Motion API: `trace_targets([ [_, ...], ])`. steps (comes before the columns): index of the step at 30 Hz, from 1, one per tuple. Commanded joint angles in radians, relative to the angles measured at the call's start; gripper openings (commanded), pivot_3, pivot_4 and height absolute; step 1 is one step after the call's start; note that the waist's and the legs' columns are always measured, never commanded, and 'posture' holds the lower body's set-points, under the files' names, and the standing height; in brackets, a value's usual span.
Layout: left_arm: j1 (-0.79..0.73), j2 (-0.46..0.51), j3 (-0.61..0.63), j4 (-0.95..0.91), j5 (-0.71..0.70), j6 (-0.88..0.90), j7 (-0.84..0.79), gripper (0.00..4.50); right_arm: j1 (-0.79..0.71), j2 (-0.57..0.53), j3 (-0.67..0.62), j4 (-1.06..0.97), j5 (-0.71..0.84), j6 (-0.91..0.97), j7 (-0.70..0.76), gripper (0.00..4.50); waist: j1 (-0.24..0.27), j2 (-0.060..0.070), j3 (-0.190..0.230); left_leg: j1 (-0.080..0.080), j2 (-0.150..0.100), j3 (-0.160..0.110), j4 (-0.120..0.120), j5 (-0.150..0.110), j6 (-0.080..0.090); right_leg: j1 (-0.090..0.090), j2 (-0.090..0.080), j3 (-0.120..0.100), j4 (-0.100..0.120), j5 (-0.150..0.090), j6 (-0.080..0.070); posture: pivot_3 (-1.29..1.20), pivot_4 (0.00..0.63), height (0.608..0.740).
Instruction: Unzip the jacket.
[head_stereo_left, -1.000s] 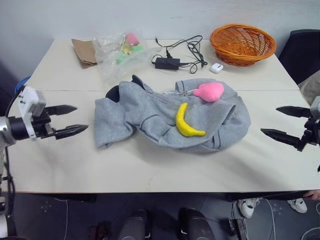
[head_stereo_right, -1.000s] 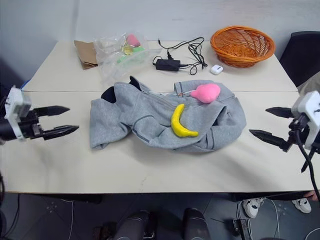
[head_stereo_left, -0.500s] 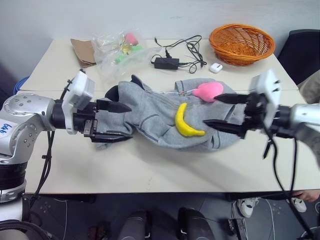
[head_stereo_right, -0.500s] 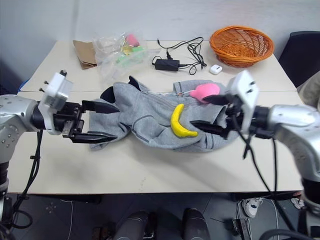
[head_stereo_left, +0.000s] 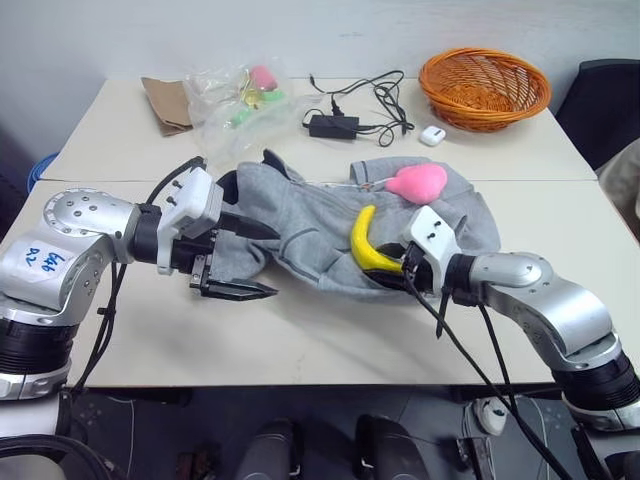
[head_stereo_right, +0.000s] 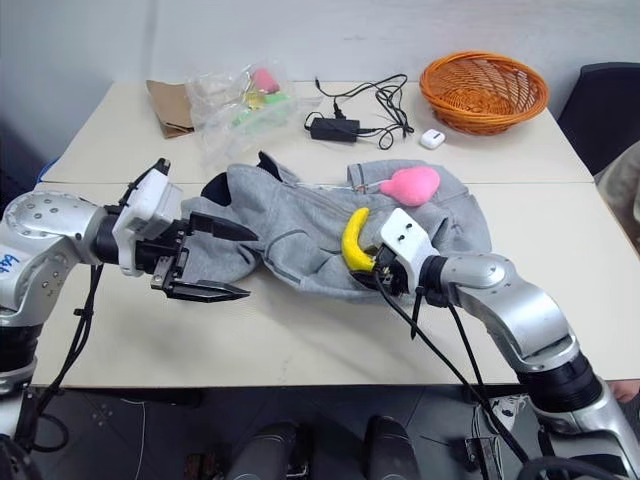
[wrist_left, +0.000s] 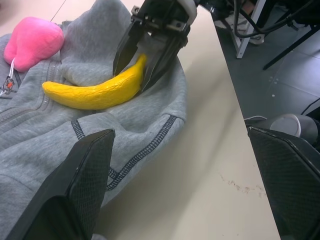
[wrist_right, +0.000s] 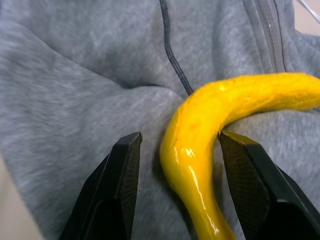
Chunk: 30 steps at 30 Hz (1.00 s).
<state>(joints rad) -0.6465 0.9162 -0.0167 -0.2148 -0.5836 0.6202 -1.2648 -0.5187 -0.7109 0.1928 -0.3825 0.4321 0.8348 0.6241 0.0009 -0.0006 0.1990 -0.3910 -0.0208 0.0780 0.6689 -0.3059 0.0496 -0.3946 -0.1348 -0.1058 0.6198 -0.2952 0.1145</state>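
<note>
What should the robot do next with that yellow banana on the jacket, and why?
Probably close the right gripper on the banana and lift it off. Its fingers already sit either side of the banana's end, apart from it. The banana and a pink toy lie on the jacket, so they likely need clearing before unzipping. The left gripper waits open at the jacket's edge.

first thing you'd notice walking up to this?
The grey jacket bunched mid-table, with a yellow banana and a pink plush toy lying on it. The right gripper straddles the banana's end, fingers either side; the left gripper gapes open at the jacket's left edge.
</note>
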Motion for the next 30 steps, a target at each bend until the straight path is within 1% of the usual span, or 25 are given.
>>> trace_targets([
  [1, -0.007, -0.004, 0.015, -0.009, 0.005, -0.016, 0.007, 4.5, 0.011, 0.018, 0.006, 0.005, -0.031, -0.007, -0.006, 2.54, 0.0, 0.0, 0.0, 0.0, 0.0, 0.0, 0.0, 0.0, 0.0, 0.0, 0.0, 0.0, 0.0, 0.0, 0.0, 0.0, 0.15, 0.74],
  [2, -0.004, -0.006, 0.015, -0.01, 0.007, -0.018, 0.009, 4.5, 0.014, 0.024, 0.007, 0.008, -0.037, -0.008, -0.003, 2.54, 0.0, 0.0, 0.0, 0.0, 0.0, 0.0, 0.0, 0.0, 0.0, 0.0, 0.0, 0.0, 0.0, 0.0, 0.0, 0.0, 0.15, 0.74],
  [4, -0.001, -0.009, 0.016, -0.013, 0.008, -0.02, 0.012, 4.5, 0.019, 0.038, 0.005, 0.013, -0.042, -0.01, 0.003, 2.17, 0.0, 0.0, 0.0, 0.0, 0.0, 0.0, 0.0, 0.0, 0.0, 0.0, 0.0, 0.0, 0.0, 0.0, 0.0, 0.0, 0.15, 0.74],
  [6, -0.005, -0.014, 0.016, -0.009, 0.01, -0.023, 0.015, 4.5, 0.023, 0.051, -0.002, 0.014, -0.046, -0.015, 0.002, 1.67, -0.001, 0.0, 0.0, 0.0, 0.0, 0.0, 0.0, 0.0, 0.0, 0.0, 0.0, 0.0, 0.0, 0.0, 0.0, 0.0, 0.15, 0.74],
  [8, -0.012, -0.021, 0.014, -0.003, 0.014, -0.026, 0.018, 4.5, 0.023, 0.058, -0.01, 0.012, -0.049, -0.014, 0.003, 1.01, -0.001, 0.0, 0.0, 0.0, 0.0, 0.0, 0.0, 0.0, 0.0, 0.0, 0.0, 0.0, 0.0, 0.0, 0.0, 0.0, 0.15, 0.74],
  [9, -0.015, -0.024, 0.012, -0.001, 0.016, -0.029, 0.019, 4.5, 0.022, 0.061, -0.016, 0.008, -0.047, -0.01, 0.004, 0.86, -0.001, 0.0, 0.0, 0.0, 0.0, 0.0, 0.0, 0.0, 0.0, 0.0, 0.0, 0.0, 0.0, 0.0, 0.0, 0.0, 0.15, 0.74],
  [10, -0.016, -0.026, 0.012, 0.001, 0.017, -0.03, 0.02, 4.5, 0.022, 0.062, -0.02, 0.006, -0.047, -0.008, 0.004, 0.84, 0.0, 0.0, 0.0, 0.0, 0.0, 0.0, 0.0, 0.0, 0.0, 0.0, 0.0, 0.0, 0.0, 0.0, 0.0, 0.0, 0.15, 0.74],
  [11, -0.019, -0.032, 0.01, 0.004, 0.02, -0.033, 0.022, 4.5, 0.017, 0.067, -0.059, -0.018, -0.005, 0.009, 0.015, 0.84, 0.0, 0.0, 0.0, 0.0, 0.0, 0.0, 0.0, 0.0, 0.0, 0.0, 0.0, 0.0, 0.0, 0.0, 0.0, 0.0, 0.15, 0.74],
  [13, -0.025, -0.043, 0.008, 0.01, 0.023, -0.037, 0.026, 4.5, -0.002, 0.075, -0.157, -0.073, 0.107, 0.054, 0.039, 0.84, 0.001, 0.0, 0.0, 0.0, 0.0, 0.0, 0.0, 0.0, 0.0, 0.0, 0.0, 0.0, 0.0, 0.0, 0.0, 0.0, 0.15, 0.74],
  [14, -0.03, -0.052, 0.005, 0.014, 0.025, -0.039, 0.029, 4.5, -0.03, 0.072, -0.234, -0.1, 0.183, 0.085, 0.045, 0.84, 0.001, 0.0, 0.0, 0.0, 0.0, 0.0, 0.0, 0.0, 0.0, 0.0, 0.0, 0.0, 0.0, 0.0, 0.0, 0.0, 0.15, 0.74],
  [15, -0.033, -0.057, 0.004, 0.017, 0.026, -0.041, 0.031, 4.5, -0.049, 0.069, -0.284, -0.115, 0.233, 0.108, 0.044, 0.84, 0.001, 0.0, 0.0, 0.0, 0.0, 0.0, 0.0, 0.0, 0.0, 0.0, 0.0, 0.0, 0.0, 0.0, 0.0, 0.0, 0.15, 0.74],
  [17, -0.037, -0.071, -0.003, 0.024, 0.033, -0.048, 0.033, 4.5, -0.108, 0.053, -0.402, -0.11, 0.316, 0.171, 0.004, 0.84, 0.0, 0.0, 0.0, 0.0, 0.0, -0.001, 0.0, 0.0, 0.0, 0.0, 0.0, 0.0, 0.0, 0.0, 0.0, 0.0, 0.15, 0.74],
  [19, -0.042, -0.089, -0.015, 0.026, 0.044, -0.059, 0.035, 4.5, -0.138, -0.017, -0.53, -0.057, 0.355, 0.243, -0.018, 0.84, 0.004, 0.0, 0.0, 0.0, 0.0, -0.001, 0.0, 0.0, 0.0, 0.001, 0.0, 0.0, 0.0, 0.0, 0.0, 0.0, 0.15, 0.74],
  [20, -0.043, -0.094, -0.017, 0.027, 0.049, -0.063, 0.033, 4.5, -0.141, -0.041, -0.562, -0.043, 0.368, 0.261, -0.022, 0.84, 0.01, 0.0, 0.0, 0.0, 0.0, -0.002, 0.0, 0.0, 0.0, 0.001, 0.0, 0.0, 0.0, 0.0, 0.0, 0.0, 0.15, 0.74],
  [21, -0.045, -0.101, -0.023, 0.029, 0.054, -0.069, 0.032, 4.5, -0.121, -0.095, -0.632, 0.003, 0.367, 0.276, -0.012, 0.84, 0.014, -0.001, 0.0, 0.0, 0.0, -0.003, 0.0, 0.0, 0.0, 0.001, 0.0, 0.001, -0.001, 0.0, 0.0, 0.0, 0.15, 0.74],
  [22, -0.046, -0.105, -0.025, 0.031, 0.056, -0.073, 0.03, 4.5, -0.105, -0.13, -0.675, 0.032, 0.368, 0.283, -0.006, 0.84, 0.02, -0.001, 0.0, -0.001, 0.0, -0.004, 0.0, 0.0, 0.0, 0.002, 0.0, 0.001, -0.002, 0.0, 0.0, 0.0, 0.15, 0.74],
  [24, -0.048, -0.111, -0.038, 0.041, 0.076, -0.097, 0.022, 4.5, 0.055, -0.25, -0.722, 0.115, 0.23, 0.189, 0.028, 0.84, 0.029, -0.001, -0.001, -0.002, -0.001, -0.004, 0.0, 0.0, 0.001, 0.002, -0.001, 0.001, -0.003, 0.0, 0.0, 0.0, 0.15, 0.74],
  [25, -0.049, -0.113, -0.042, 0.044, 0.083, -0.106, 0.019, 4.5, 0.115, -0.283, -0.725, 0.138, 0.185, 0.145, 0.039, 0.84, 0.033, -0.002, -0.001, -0.002, -0.001, -0.004, 0.0, 0.0, 0.001, 0.002, -0.001, 0.001, -0.004, 0.0, 0.0, 0.0, 0.15, 0.74],
  [26, -0.048, -0.117, -0.047, 0.05, 0.093, -0.118, 0.017, 4.5, 0.207, -0.308, -0.737, 0.185, 0.121, 0.09, 0.039, 0.84, 0.033, -0.002, -0.001, -0.002, -0.001, -0.004, 0.0, 0.0, 0.002, 0.003, -0.001, 0.0, -0.005, 0.0, 0.0, 0.0, 0.15, 0.74],
  [29, -0.044, -0.124, -0.071, 0.068, 0.128, -0.159, 0.006, 4.5, 0.408, -0.29, -0.755, 0.289, 0.009, -0.048, 0.027, 0.84, 0.027, -0.002, -0.001, -0.001, -0.001, -0.001, -0.001, 0.0, 0.003, 0.003, 0.0, -0.002, -0.005, 0.001, 0.001, 0.0, 0.15, 0.74],
  [30, -0.044, -0.126, -0.078, 0.071, 0.136, -0.168, 0.003, 4.5, 0.445, -0.273, -0.752, 0.297, -0.004, -0.068, 0.019, 0.84, 0.026, -0.002, -0.001, 0.0, -0.001, 0.001, -0.001, 0.0, 0.003, 0.002, 0.0, -0.002, -0.003, 0.001, 0.002, 0.0, 0.15, 0.74],
])
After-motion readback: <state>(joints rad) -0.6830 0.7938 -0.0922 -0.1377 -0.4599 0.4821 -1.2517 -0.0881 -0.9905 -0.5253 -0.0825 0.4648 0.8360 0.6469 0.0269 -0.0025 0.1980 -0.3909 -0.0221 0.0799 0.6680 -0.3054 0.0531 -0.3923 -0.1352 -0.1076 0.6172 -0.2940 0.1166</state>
